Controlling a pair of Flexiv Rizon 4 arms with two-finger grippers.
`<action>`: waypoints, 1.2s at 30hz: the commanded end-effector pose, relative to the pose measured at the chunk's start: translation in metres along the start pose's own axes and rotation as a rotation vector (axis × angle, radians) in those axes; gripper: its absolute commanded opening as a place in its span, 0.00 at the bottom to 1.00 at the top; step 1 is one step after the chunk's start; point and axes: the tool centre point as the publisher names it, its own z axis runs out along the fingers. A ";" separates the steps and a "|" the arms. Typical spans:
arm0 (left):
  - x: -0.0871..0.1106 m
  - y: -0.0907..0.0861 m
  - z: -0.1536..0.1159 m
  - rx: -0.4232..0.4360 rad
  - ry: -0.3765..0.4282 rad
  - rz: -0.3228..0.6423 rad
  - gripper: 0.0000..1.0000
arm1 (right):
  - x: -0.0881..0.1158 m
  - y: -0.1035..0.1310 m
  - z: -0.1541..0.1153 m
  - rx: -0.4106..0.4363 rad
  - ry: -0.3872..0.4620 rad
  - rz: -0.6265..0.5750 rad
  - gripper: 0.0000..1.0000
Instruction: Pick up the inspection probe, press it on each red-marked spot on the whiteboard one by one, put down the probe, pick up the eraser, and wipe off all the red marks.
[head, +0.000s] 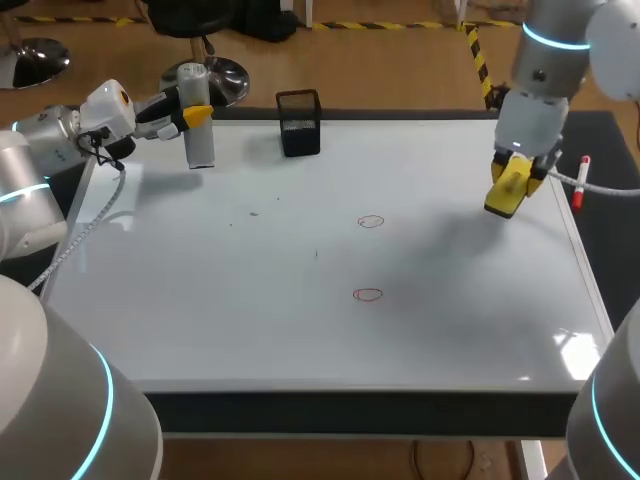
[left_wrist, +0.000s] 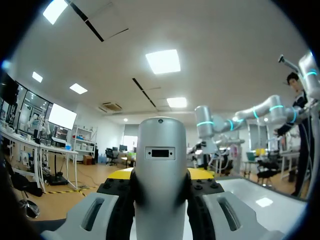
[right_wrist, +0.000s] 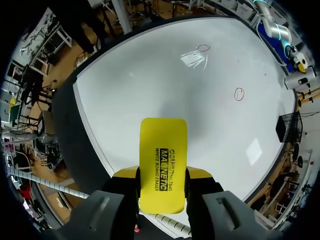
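Note:
My left gripper (head: 196, 115) is shut on the silver cylindrical probe (head: 200, 140), held upright above the whiteboard's (head: 250, 300) far left corner. In the left wrist view the probe (left_wrist: 160, 165) stands between the fingers of the left gripper (left_wrist: 160, 176). My right gripper (head: 515, 170) is shut on the yellow eraser (head: 506, 192), which hangs over the board's far right part. The right wrist view shows the eraser (right_wrist: 162, 160) clamped in the right gripper (right_wrist: 162, 174). Two red circle marks (head: 370, 221) (head: 368, 294) lie mid-board, left of the eraser; both marks (right_wrist: 239, 93) (right_wrist: 203, 48) show ahead of it.
A black mesh pen holder (head: 299, 122) stands at the board's far edge, right of the probe. A red-capped marker (head: 580, 180) lies at the board's right edge beside my right gripper. A few faint dark specks dot the board's left half.

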 end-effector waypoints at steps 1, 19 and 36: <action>-0.001 0.000 0.000 0.003 0.002 0.000 0.00 | 0.001 0.001 -0.001 0.004 0.002 -0.002 0.00; -0.001 0.000 0.000 0.003 0.002 0.000 0.00 | -0.016 -0.016 -0.006 0.060 0.004 0.019 0.00; -0.001 0.000 0.000 0.003 0.002 0.000 0.00 | -0.022 -0.078 -0.007 0.081 0.015 0.090 0.00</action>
